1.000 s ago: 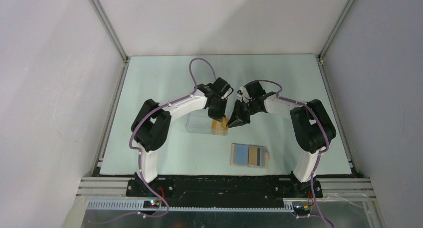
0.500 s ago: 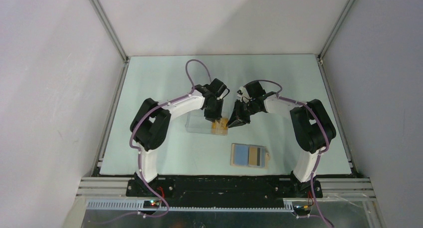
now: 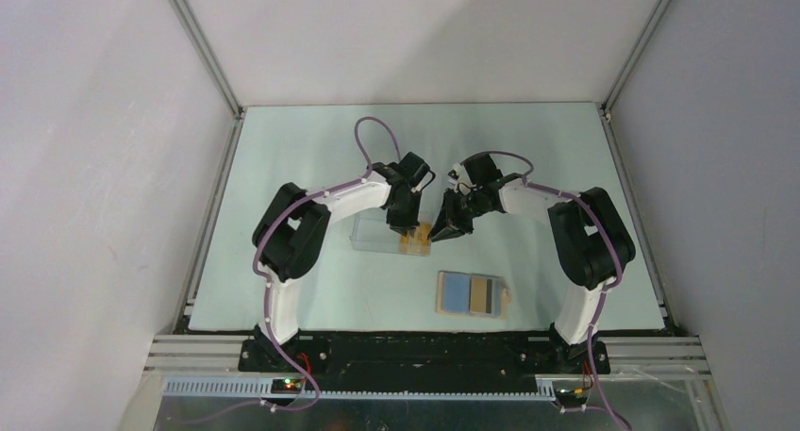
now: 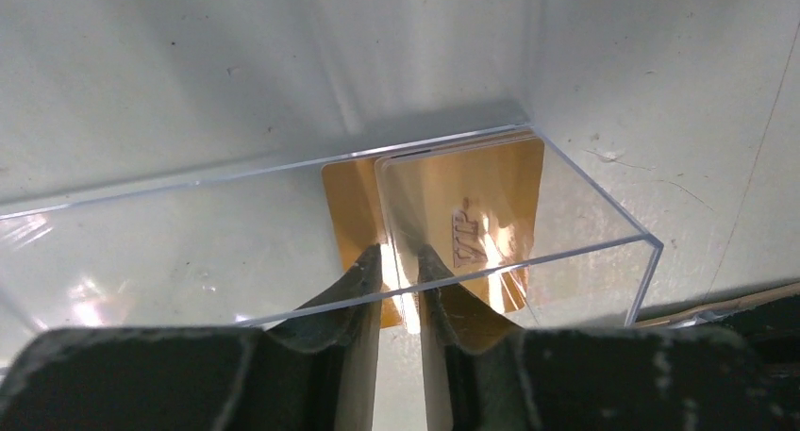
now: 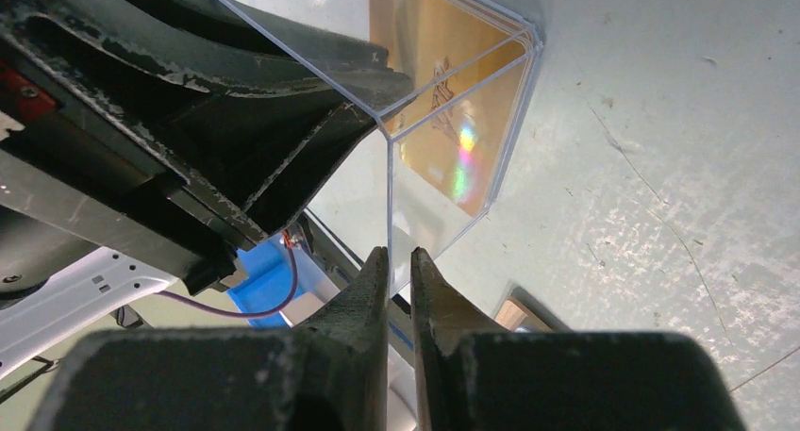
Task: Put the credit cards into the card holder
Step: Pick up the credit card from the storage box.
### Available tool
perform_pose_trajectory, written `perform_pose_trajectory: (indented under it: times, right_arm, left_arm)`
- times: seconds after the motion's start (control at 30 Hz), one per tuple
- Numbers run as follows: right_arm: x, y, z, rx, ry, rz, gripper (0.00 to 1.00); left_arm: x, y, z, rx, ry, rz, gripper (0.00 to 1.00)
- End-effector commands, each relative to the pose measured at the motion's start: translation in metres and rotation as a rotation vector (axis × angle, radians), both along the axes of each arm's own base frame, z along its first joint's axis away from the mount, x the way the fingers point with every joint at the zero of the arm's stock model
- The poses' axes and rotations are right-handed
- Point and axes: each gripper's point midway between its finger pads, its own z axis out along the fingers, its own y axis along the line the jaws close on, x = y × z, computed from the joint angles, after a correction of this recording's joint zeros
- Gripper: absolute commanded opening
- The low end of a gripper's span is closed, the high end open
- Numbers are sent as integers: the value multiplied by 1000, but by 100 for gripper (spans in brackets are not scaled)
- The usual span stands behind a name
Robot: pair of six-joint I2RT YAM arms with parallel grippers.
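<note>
The right gripper (image 5: 399,261) was clenched on the right end wall of the clear plastic box (image 4: 566,254), likely to stop it sliding. The left gripper (image 4: 401,259) reached inside, jaws narrowly parted astride the edge of one of the credit cards (image 4: 472,195) at the box's right end; whether it pinched the card I could not tell. The card holder (image 3: 472,293) lay open nearer the bases, blue lining up, ready to receive them
</note>
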Motion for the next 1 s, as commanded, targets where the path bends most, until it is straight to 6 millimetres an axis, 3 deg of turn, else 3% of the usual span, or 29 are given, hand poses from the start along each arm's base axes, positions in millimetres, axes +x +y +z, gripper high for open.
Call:
perform_pose_trajectory:
  times: [0.0,0.5,0.97]
  right_arm:
    - [-4,1,-11,-28,6,31,13]
    - [-5,1,-12,-30,9,31,13]
    - [-5,2,-12,-26,9,33,13]
  left_arm:
    - [5,0,-1,9,-16,7,24]
    - [3,-12,5,-14,-25,-18,9]
    - [7,-37,50,-143,-75,-29,5]
